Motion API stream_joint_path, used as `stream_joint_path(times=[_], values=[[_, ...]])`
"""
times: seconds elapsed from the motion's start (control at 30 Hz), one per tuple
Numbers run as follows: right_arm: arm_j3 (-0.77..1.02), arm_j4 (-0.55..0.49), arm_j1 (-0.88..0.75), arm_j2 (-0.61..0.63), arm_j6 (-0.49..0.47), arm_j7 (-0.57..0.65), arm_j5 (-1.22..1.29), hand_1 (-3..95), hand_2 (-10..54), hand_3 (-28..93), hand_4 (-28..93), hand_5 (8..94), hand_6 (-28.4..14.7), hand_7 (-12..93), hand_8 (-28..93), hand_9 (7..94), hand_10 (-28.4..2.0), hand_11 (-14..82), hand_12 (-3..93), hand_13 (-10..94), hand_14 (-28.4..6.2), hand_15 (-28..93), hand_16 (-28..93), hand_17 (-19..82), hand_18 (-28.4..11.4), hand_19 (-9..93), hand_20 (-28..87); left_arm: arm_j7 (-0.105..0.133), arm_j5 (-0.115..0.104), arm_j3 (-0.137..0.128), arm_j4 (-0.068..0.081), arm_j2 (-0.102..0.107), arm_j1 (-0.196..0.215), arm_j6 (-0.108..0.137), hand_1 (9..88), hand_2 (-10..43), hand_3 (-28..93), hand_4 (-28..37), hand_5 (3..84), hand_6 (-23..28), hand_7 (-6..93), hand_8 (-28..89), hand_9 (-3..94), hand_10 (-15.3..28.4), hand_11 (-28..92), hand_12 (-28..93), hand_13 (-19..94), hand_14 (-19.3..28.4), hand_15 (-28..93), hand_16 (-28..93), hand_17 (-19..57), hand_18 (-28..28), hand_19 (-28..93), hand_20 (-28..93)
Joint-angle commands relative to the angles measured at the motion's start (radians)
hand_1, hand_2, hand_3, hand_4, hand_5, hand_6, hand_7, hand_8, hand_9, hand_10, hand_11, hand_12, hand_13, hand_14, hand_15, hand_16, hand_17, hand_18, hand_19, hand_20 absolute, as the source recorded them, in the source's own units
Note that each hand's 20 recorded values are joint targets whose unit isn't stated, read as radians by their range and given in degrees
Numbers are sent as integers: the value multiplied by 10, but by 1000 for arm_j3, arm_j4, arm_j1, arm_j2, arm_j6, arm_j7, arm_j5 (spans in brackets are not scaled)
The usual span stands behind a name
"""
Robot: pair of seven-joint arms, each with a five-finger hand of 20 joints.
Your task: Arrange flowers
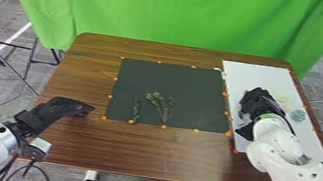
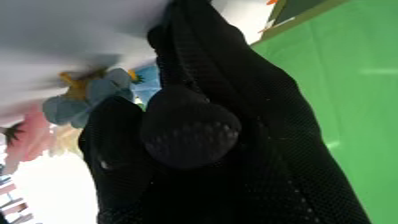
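Right hand: I am holding my right hand [image 1: 257, 102] over the white board [image 1: 241, 71], along the bench's [image 1: 88, 144] right edge.
Right fingers: they are mostly curled closed.
Left hand: my left hand [image 1: 68, 107] is hovering by the bench's left edge, fingers loosely extended.
Blooms: a blue flower [image 2: 67, 107] is lying on the board, just beside my right hand; a pink flower [image 2: 34, 132] is showing near it.
Greenery: a leafy sprig [image 1: 155, 98] and a slim green stem [image 1: 136, 111] are lying on the dark mat [image 1: 142, 76], toward its near edge.
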Motion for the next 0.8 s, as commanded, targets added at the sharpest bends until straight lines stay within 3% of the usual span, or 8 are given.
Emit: stream_joint_path(times=[0.03, 0.17, 0.33, 0.53, 0.8], values=[[-15, 13, -34, -8, -16, -3, -7, 775, -95, 424, -28, 675, -22, 185, 242, 711, -126, 161, 533, 881, -4, 631, 337, 646, -77, 932, 546, -21, -6, 8, 4, -9, 6, -26, 262, 12, 570, -181, 448, 44, 114, -52, 387, 169, 136, 115, 290, 189, 124, 1, -8, 120, 112, 108], [-19, 18, -38, -7, -6, -28, 9, 764, -95, 425, -16, 718, -34, 199, 287, 730, -123, 200, 569, 880, -2, 645, 342, 651, -81, 932, 564, -25, -8, 8, 3, -9, 7, -27, 263, 12, 569, -180, 449, 44, 114, -52, 387, 168, 136, 115, 289, 190, 124, 0, -8, 119, 112, 109], [-48, 24, -29, 5, 82, -72, 7, 748, -95, 427, 7, 761, -36, 222, 285, 763, -125, 209, 566, 885, -1, 641, 341, 657, -83, 932, 563, -30, -12, 6, 3, -10, 11, -30, 263, 13, 568, -179, 449, 45, 113, -52, 386, 168, 136, 116, 288, 190, 123, 1, -8, 119, 111, 109], [-56, 4, -5, 20, 180, -99, -17, 729, -95, 456, 18, 762, -39, 246, 272, 774, -125, 206, 572, 890, 0, 634, 347, 661, -83, 932, 559, -34, -15, 4, 2, -9, 13, -33, 262, 13, 568, -178, 447, 51, 109, -50, 385, 168, 135, 116, 287, 190, 123, 1, -8, 118, 109, 109], [-34, -49, 12, 44, 194, -129, -26, 691, -95, 524, 10, 758, -38, 283, 259, 778, -122, 208, 586, 895, 2, 627, 358, 665, -83, 932, 555, -36, -16, 4, 1, -7, 14, -33, 261, 14, 566, -179, 446, 54, 105, -48, 384, 169, 136, 116, 287, 189, 122, 2, -8, 118, 108, 109]])
